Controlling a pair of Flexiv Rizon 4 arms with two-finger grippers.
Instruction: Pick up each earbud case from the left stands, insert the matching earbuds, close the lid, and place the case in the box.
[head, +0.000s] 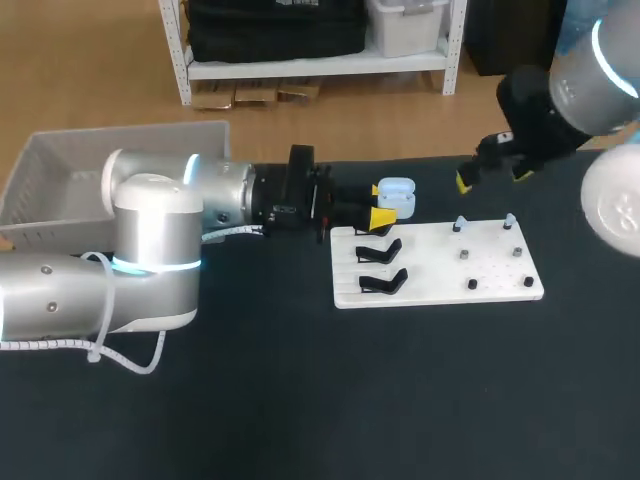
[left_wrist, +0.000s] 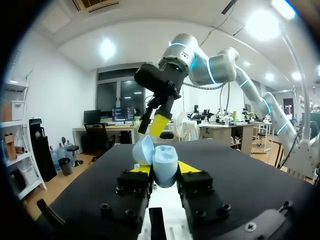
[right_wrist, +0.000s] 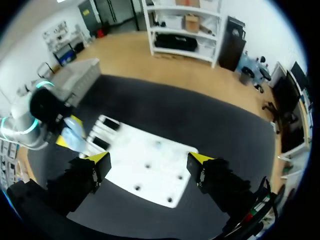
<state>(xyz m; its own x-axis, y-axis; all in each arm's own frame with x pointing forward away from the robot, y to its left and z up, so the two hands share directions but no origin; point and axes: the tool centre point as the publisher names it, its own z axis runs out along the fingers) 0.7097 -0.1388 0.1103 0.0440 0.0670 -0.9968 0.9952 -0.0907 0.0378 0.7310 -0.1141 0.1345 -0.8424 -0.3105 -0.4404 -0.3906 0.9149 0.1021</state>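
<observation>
Left gripper (left_wrist: 164, 169): pinching the pale-blue earbud case (left_wrist: 165, 161) from both sides, lid open, above the back-left corner of the white board (head: 440, 268), near the surface's back edge.
Right gripper (right_wrist: 150, 159): spread wide, holding nothing, over the board.
Handling: probably light, hard and slick; best held by the lower shell, with the lid left free.
Hidden: the inside of the case is unclear, and the pale tips on the pegs (head: 458, 223) may be earbuds.
</observation>
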